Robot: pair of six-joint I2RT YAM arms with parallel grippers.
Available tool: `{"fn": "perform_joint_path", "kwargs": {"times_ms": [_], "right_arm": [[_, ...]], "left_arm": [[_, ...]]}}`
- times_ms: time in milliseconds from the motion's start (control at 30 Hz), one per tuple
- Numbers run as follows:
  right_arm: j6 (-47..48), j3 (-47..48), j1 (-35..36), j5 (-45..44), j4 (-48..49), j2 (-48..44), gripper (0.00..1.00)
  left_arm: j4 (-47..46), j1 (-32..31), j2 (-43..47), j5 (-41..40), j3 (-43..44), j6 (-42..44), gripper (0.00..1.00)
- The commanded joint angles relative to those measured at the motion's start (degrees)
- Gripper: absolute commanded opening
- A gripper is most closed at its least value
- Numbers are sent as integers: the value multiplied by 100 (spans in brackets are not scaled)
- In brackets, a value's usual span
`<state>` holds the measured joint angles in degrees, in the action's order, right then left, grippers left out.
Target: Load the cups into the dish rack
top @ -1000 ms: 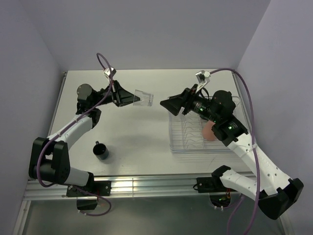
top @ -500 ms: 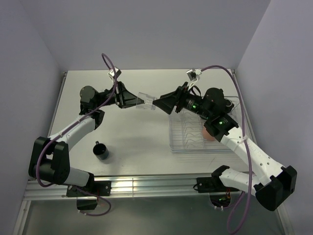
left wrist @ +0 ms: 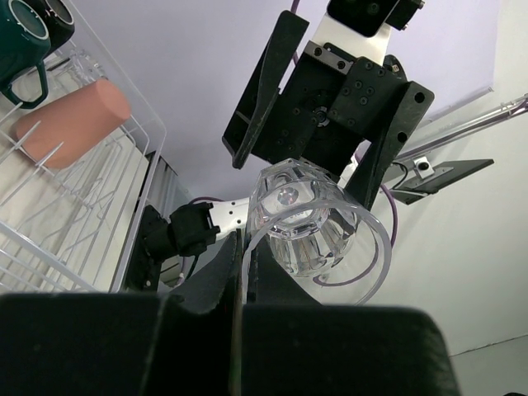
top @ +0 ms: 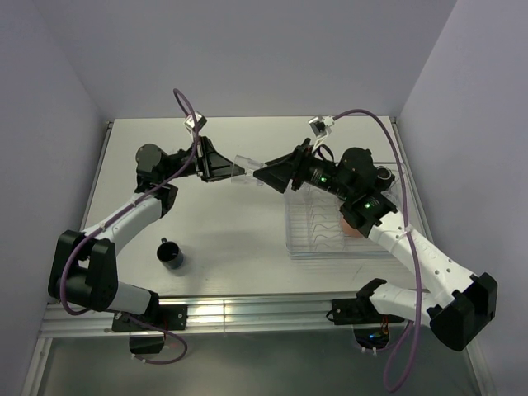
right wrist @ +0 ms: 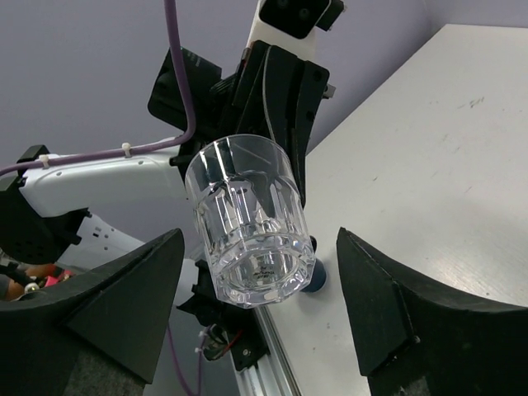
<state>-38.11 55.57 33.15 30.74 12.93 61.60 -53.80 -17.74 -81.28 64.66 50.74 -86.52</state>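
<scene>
Soft, even light is falling from above on the white table (top: 239, 239), and the arms are casting only pale, blurred shadows on it. The metal rail (top: 247, 312) along the near edge is giving a small glare. In both wrist views the clear glass tumbler (right wrist: 247, 223) is catching bright highlights and looking sharp, while the dark foreground low in the left wrist view is appearing blurred.

The tumbler (right wrist: 247, 223) is clear, glossy glass with cut facets round its thick base, while the right gripper (right wrist: 260, 247) has fingers (right wrist: 107, 313) of matt black plastic, faintly grainy. The table (right wrist: 445, 165) is smooth matt white with a few faint scuffs, and the dish rack (top: 322, 241) is thin white-coated wire in what seems a clear plastic tray. The salmon cup (left wrist: 70, 115) looks matt, the dark green mug (left wrist: 18, 41) glossy glazed.
</scene>
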Motion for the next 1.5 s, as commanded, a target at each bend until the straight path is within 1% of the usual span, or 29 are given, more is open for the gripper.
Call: {"fn": "perform_joint_path", "kwargs": {"times_ms": [0,100,333,533,667,733,767,833,867,933,967,1033,1067,1133,1167,1233,1267,1333,1467], "right_arm": [[-83,-29,78,116,438,27,81],[-135,-46,95,134,500,53,77],[-162,-81,148,178,562,89,76],[-144,-90,157,169,544,89,73],[-162,-99,157,169,579,89,65],[-188,-82,166,169,571,115,60],[-197,-73,166,178,570,141,53],[-232,-64,175,187,597,168,44],[-258,-73,166,187,597,176,33],[-285,-64,166,143,579,185,19],[-294,-73,175,108,553,159,7],[-285,-82,166,-15,430,106,0],[-259,-73,166,-146,369,37,0],[-206,-47,157,-279,158,-34,0],[-180,-29,157,-358,105,-95,0],[-101,32,157,-472,-149,-166,0],[-66,50,148,-586,-229,-245,0],[14,94,140,-709,-457,-368,0],[128,155,52,-903,-861,-632,0]], "left_arm": [[-447,-46,-11,-33,235,-67,0],[-499,-54,-29,-41,217,-84,0],[-719,-72,-81,-68,217,-234,0],[-842,-98,-125,-94,199,-321,0],[-895,-116,-152,-112,182,-348,0],[-948,-133,-178,-121,173,-392,0],[-992,-134,-187,-121,173,-418,0],[-1027,-142,-213,-121,164,-444,0],[-1045,-142,-213,-121,164,-462,0],[-1115,-142,-222,-112,138,-488,1],[-1115,-142,-222,-112,129,-489,6],[-1028,-134,-187,-112,94,-419,13],[-966,-134,-170,-121,76,-366,23],[-747,-125,-108,-147,76,-191,32],[-668,-125,-73,-156,76,-129,40],[-405,-81,6,-173,94,46,46],[-334,-55,41,-191,103,100,52],[-167,42,120,-182,94,205,55],[62,410,200,-130,-11,293,56]]}}
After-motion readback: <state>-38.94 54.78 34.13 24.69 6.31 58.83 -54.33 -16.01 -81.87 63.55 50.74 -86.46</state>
